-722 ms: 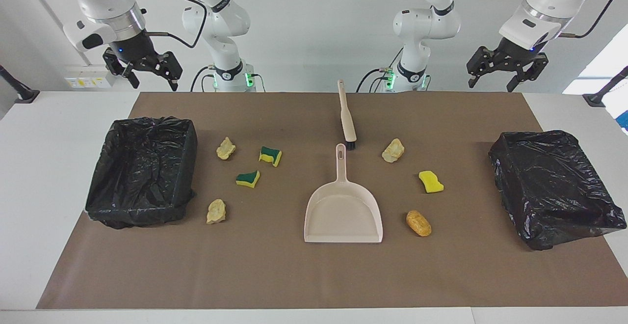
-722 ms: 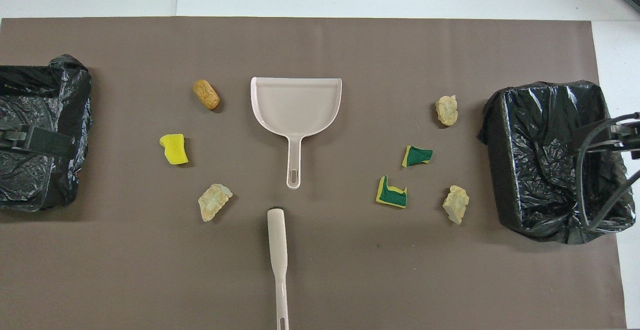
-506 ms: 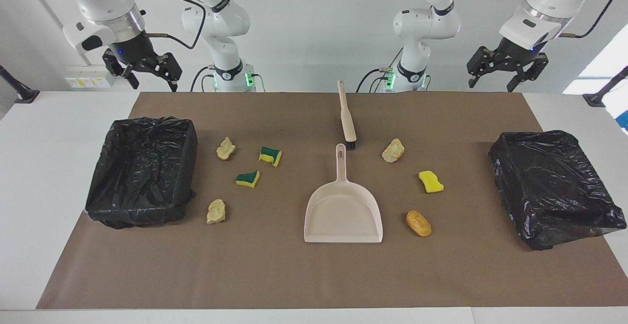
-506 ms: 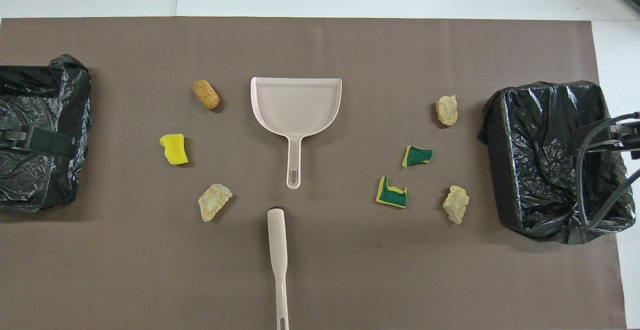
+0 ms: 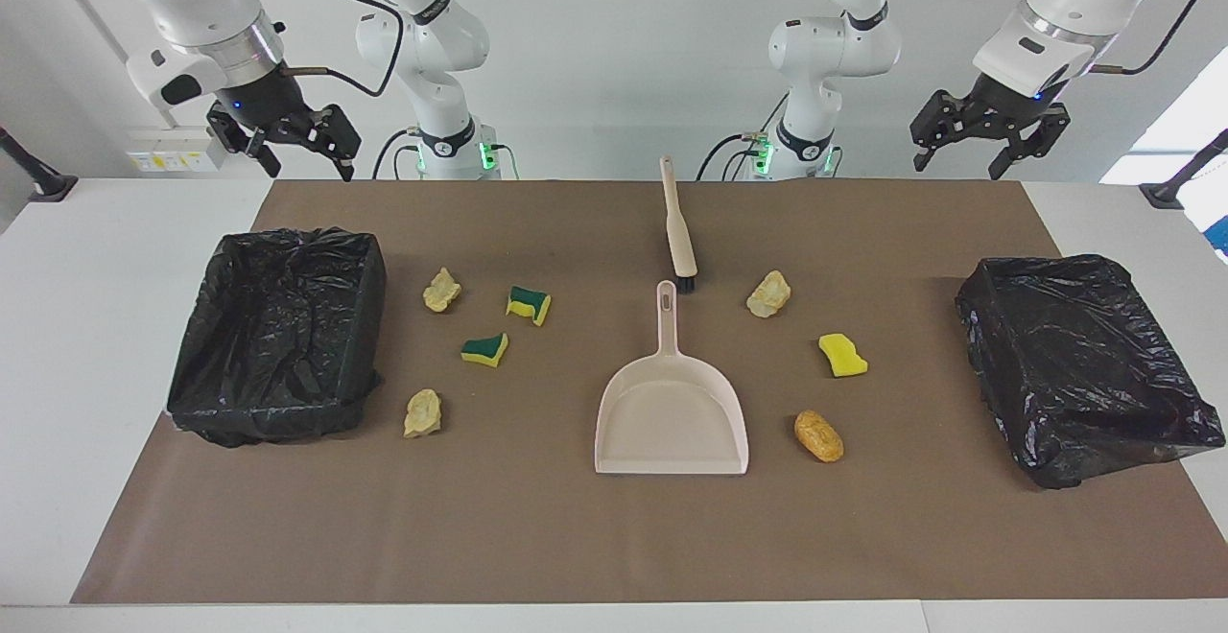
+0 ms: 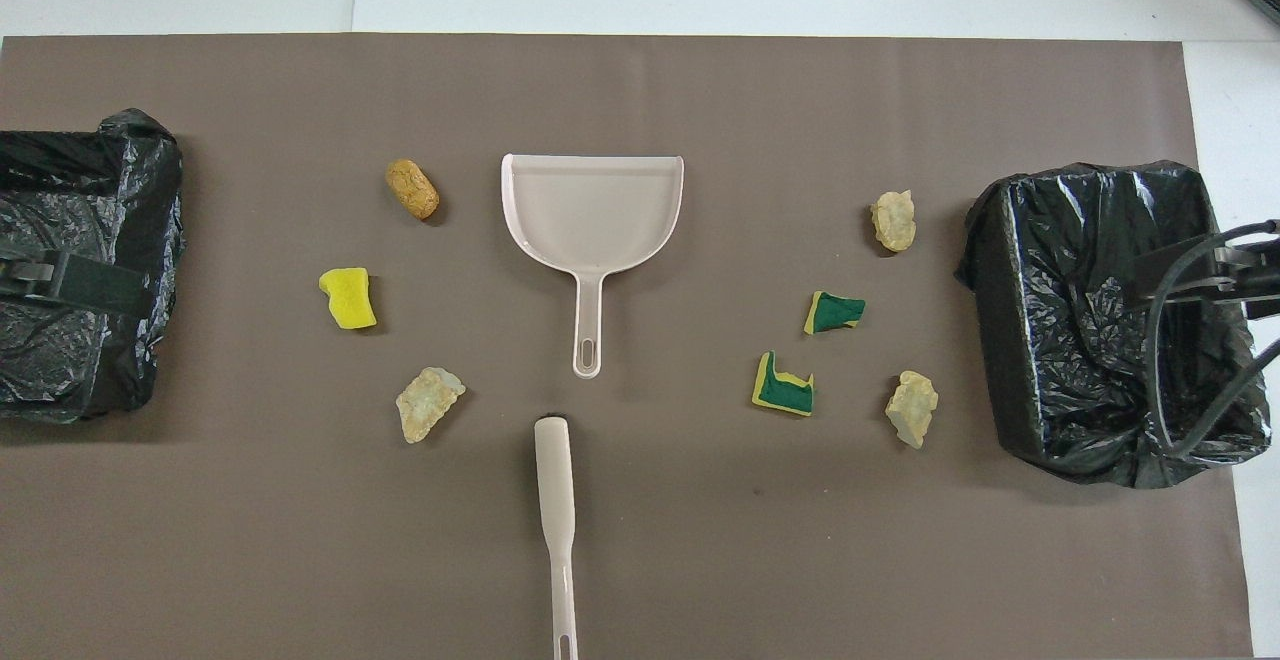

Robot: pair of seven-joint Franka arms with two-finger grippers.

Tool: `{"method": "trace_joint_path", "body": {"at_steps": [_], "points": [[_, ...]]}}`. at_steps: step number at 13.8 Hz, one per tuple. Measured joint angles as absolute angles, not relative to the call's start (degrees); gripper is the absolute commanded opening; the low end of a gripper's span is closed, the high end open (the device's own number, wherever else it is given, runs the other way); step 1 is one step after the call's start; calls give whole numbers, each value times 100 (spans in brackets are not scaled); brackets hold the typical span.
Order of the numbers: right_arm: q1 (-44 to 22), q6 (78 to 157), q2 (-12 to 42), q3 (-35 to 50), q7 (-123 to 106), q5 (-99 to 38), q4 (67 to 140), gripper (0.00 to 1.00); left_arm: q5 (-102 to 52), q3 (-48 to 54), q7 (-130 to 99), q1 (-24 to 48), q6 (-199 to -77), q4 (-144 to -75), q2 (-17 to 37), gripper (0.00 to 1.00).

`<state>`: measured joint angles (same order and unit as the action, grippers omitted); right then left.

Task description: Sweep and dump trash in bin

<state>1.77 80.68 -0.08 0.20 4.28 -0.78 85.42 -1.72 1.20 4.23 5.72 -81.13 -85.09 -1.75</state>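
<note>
Several trash pieces lie on the brown mat around a beige dustpan (image 5: pixel 672 417) (image 6: pixel 592 210). Toward the right arm's end are two beige wads (image 5: pixel 441 290) (image 5: pixel 422 412) and two green-yellow sponge chunks (image 5: pixel 529 304) (image 5: pixel 484 349). Toward the left arm's end are a beige wad (image 5: pixel 768 293), a yellow sponge (image 5: pixel 842 355) and an orange-brown lump (image 5: pixel 818 435). A beige hand brush (image 5: pixel 678 230) (image 6: pixel 556 530) lies nearer to the robots than the dustpan. My right gripper (image 5: pixel 293 152) and left gripper (image 5: pixel 979 146) hang open and empty, high over the bins.
A bin lined with a black bag (image 5: pixel 278 242) (image 6: pixel 1090 180) stands at the right arm's end of the mat. A second one (image 5: pixel 1046 267) (image 6: pixel 140 130) stands at the left arm's end. White table shows around the mat.
The right gripper has shifted slightly toward the table's middle and the left gripper has crept slightly sideways. Nothing on the mat has moved.
</note>
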Motion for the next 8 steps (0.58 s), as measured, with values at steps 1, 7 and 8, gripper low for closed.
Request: {"method": "trace_joint_path", "body": {"at_steps": [1, 7, 8], "points": [[185, 7996, -8, 10, 428, -78, 8543, 100, -173, 242, 287, 577, -8110, -8633, -251, 100], [189, 7904, -12, -15, 428, -92, 8585, 100, -419, 1407, -680, 655, -8643, -10671, -1573, 100], [187, 7904, -3, -2, 428, -93, 8609, 100, -571, 1607, -818, 658, -8753, -11065, -1814, 100]]}}
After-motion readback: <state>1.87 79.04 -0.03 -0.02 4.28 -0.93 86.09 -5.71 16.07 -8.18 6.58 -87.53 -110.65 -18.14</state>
